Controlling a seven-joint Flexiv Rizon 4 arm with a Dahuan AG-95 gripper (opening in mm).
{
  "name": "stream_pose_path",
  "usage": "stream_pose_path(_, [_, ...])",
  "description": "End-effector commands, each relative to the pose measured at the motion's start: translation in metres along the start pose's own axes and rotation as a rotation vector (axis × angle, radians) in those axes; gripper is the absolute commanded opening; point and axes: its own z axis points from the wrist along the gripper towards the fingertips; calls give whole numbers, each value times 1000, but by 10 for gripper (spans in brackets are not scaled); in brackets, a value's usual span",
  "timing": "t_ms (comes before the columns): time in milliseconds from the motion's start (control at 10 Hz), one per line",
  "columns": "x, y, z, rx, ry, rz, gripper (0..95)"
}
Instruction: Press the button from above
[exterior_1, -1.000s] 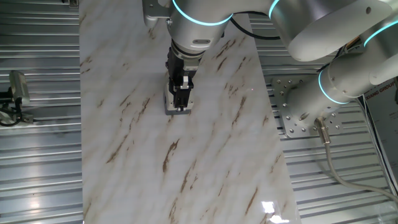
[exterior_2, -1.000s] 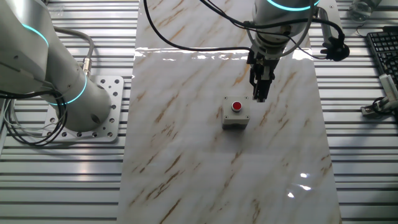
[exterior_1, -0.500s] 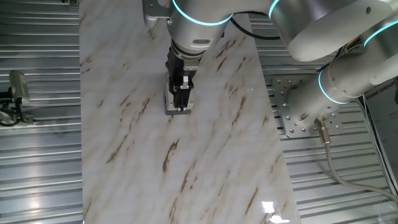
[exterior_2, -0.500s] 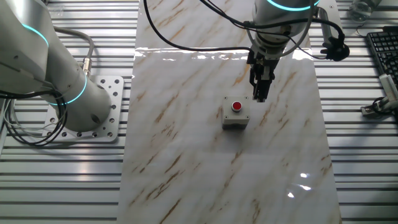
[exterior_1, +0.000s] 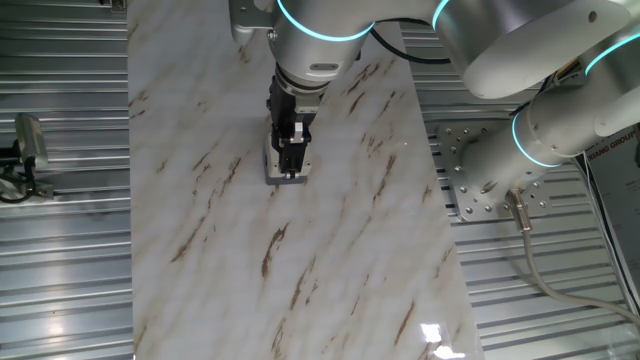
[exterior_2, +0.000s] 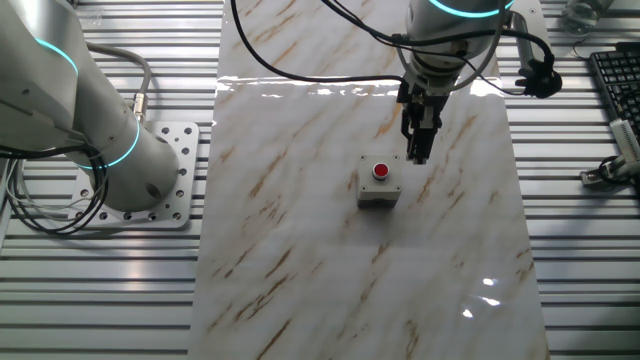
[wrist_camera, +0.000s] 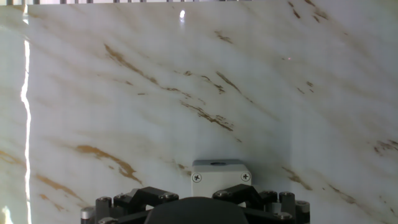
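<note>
Nothing has moved since the earlier frames: arm, pincer and box sit exactly where they were a second ago.

Seen from the other fixed view, the pincer hangs pointing down from the wrist, its dark fingers showing as one narrow stalk whose tip is level with the back right corner of the box; whether the tips are touching or apart cannot be told from any view. From this side the fingers appear just beside the box and raised off it, not on the red cap. In one fixed view the pincer overlaps the box from the camera's angle and hides the cap entirely.

The button, small, round and red, is set in the top of a light-grey square box that stands flat on the marble-patterned table, roughly at the middle of the slab. In one fixed view only the grey edges of the box show around the fingers. In the hand view the box sits at the bottom centre, two screws showing on its near face, with the dark body of the hand below it.

Around the slab lies ribbed metal decking; a bolted mounting plate carries the arm's base at the left.
</note>
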Motion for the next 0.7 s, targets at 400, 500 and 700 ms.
stream_pose_path(400, [0,0,-1,-9,-47,-57,0])
stream_pose_path(500, [0,0,-1,-9,-45,-59,0])
stream_pose_path(700, [0,0,-1,-6,-41,-59,0])
